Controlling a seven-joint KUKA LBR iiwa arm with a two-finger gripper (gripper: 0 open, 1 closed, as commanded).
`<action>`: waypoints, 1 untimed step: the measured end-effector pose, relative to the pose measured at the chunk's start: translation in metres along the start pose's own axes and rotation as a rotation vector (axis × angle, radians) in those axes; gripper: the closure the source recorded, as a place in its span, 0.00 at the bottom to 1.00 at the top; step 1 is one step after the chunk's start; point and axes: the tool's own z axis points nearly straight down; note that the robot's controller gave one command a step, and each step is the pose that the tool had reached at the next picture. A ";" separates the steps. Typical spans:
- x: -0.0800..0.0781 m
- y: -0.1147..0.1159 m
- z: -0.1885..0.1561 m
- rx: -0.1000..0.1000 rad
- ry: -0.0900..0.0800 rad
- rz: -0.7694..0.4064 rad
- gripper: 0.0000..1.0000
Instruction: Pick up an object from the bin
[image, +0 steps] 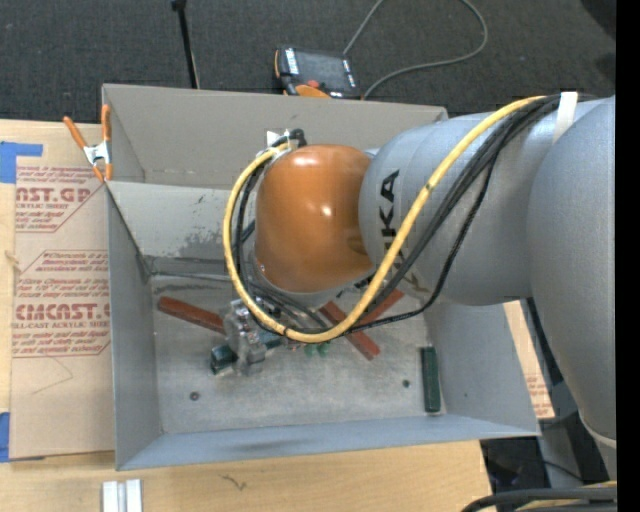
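Observation:
My gripper (243, 343) is low over the bin floor, left of centre, just under the orange cover. A small dark green and black thing (217, 360) lies on the floor right beside its tip, on the left; whether they touch I cannot tell. A flat red-brown stick (190, 312) lies a little up and to the left of the gripper, near the back of the floor.
A second red-brown stick (357, 340) lies to the right of the gripper, partly under the arm's cables. A dark green pen-like bar (430, 379) lies along the bin's right wall. The arm and orange cover hide the middle and back of the bin.

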 end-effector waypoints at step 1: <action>0.000 -0.041 -0.055 0.002 0.000 0.007 1.00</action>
